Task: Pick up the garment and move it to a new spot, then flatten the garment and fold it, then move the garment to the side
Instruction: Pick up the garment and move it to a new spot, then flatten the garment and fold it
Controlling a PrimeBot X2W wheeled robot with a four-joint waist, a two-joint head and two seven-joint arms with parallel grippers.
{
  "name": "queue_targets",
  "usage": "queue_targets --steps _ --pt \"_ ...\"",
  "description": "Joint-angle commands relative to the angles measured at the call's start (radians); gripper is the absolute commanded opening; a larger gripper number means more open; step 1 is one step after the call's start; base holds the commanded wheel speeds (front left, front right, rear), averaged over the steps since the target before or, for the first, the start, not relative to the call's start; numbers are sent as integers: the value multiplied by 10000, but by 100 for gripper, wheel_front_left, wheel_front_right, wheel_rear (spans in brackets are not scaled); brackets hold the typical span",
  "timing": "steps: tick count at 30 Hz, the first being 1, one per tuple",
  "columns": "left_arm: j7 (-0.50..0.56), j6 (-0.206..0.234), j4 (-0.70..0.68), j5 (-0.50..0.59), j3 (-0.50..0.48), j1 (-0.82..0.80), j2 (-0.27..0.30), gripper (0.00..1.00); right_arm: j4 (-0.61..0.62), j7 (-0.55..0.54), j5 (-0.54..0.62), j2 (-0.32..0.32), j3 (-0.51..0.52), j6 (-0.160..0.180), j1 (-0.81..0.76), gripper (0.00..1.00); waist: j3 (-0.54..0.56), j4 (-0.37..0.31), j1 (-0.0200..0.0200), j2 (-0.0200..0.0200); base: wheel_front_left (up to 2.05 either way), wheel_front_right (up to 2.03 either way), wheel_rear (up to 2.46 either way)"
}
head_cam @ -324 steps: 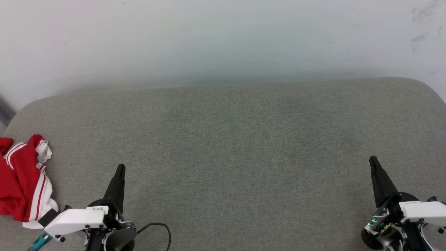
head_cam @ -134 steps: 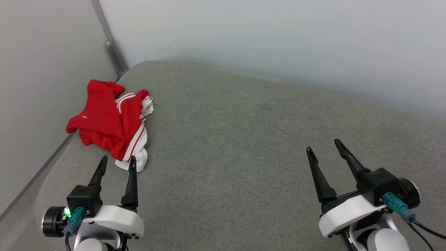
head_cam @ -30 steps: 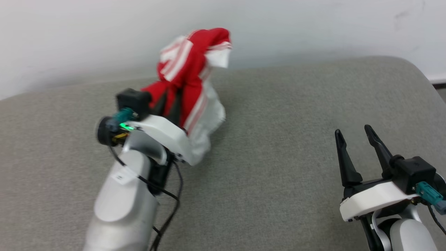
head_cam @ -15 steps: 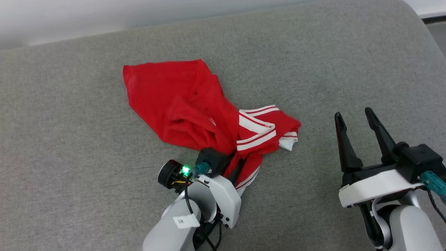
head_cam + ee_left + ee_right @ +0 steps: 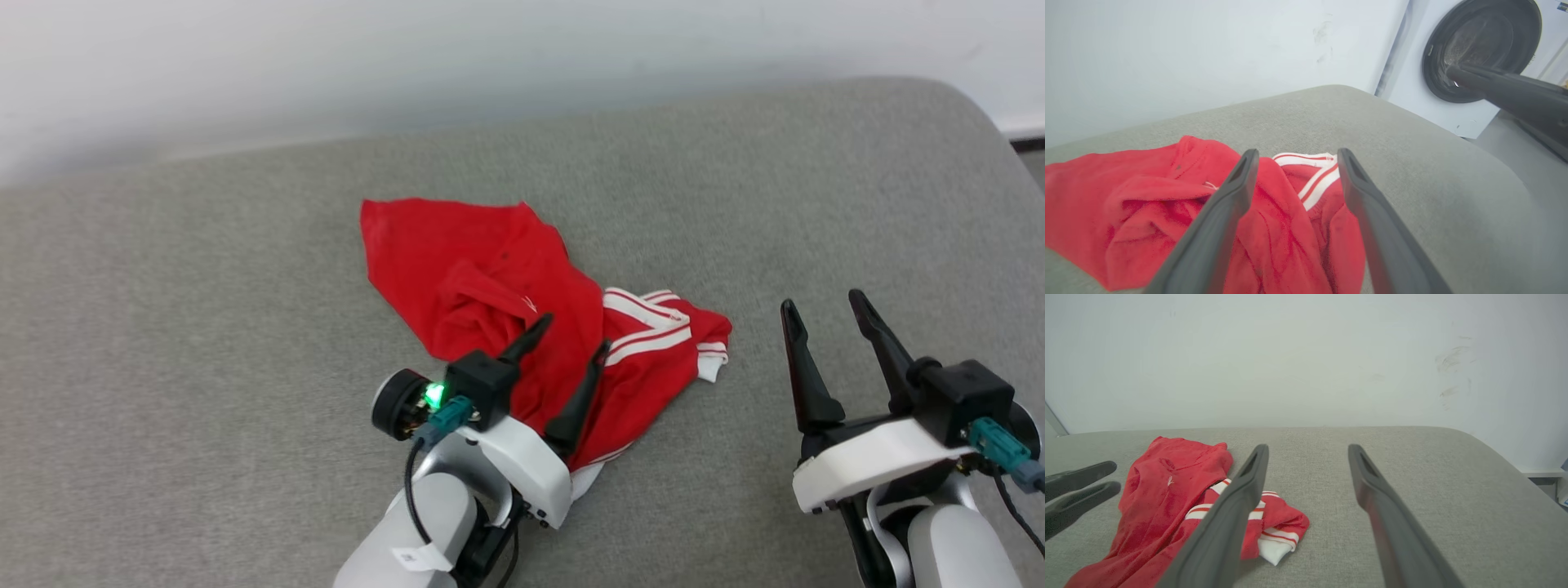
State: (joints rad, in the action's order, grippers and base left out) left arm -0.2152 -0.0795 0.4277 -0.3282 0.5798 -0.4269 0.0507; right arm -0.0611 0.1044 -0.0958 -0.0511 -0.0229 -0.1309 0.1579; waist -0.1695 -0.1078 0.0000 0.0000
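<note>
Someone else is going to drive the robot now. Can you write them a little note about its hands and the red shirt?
Left gripper: open, fingers over the garment, just let go.
Right gripper: open, empty, right of the garment.
Garment: crumpled in the middle of the grey cushion.
Done: carried there from the cushion's left end.
To do: flatten, fold, move aside.

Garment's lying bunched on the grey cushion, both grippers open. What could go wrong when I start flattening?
The garment is heaped in overlapping layers; a pinch there by the left gripper may catch several at once and not spread it. The left fingers hang right over loose folds, so pulling away could snag and drag the fabric.
</note>
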Motion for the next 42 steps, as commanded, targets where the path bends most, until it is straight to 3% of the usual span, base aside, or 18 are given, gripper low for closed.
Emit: queue_targets --steps 1,3,11,18,23,37,42 --pt "-186 285 -250 -107 -277 304 37 100 48 -125 25 8 43 5 -275 100 759 465 0 0 0 0 0" --pt "-248 402 -319 -170 -413 406 87 100 53 -181 58 9 65 5 -365 100 921 544 0 0 0 0 0" --pt "-490 1671 -1048 -401 -2071 1597 925 100 359 -602 -4 8 199 3 -1157 100 1732 964 0 0 0 0 0" --pt "-508 2109 -1698 -357 -3128 2589 1689 100 561 -801 -2 9 238 5 -1578 100 1925 1078 0 0 0 0 0" --pt "-505 2164 -1972 -272 -3280 3108 1997 100 673 -920 45 8 178 3 -1755 100 1982 1088 0 0 0 0 0" --pt "-413 2215 -2199 -361 -3223 3196 2166 100 637 -907 -116 9 50 3 -1768 100 1903 1012 0 0 0 0 0" --pt "572 1619 -2196 -578 -2709 2541 2128 100 726 -925 -108 10 18 3 -1693 100 1661 1004 0 0 0 0 0"
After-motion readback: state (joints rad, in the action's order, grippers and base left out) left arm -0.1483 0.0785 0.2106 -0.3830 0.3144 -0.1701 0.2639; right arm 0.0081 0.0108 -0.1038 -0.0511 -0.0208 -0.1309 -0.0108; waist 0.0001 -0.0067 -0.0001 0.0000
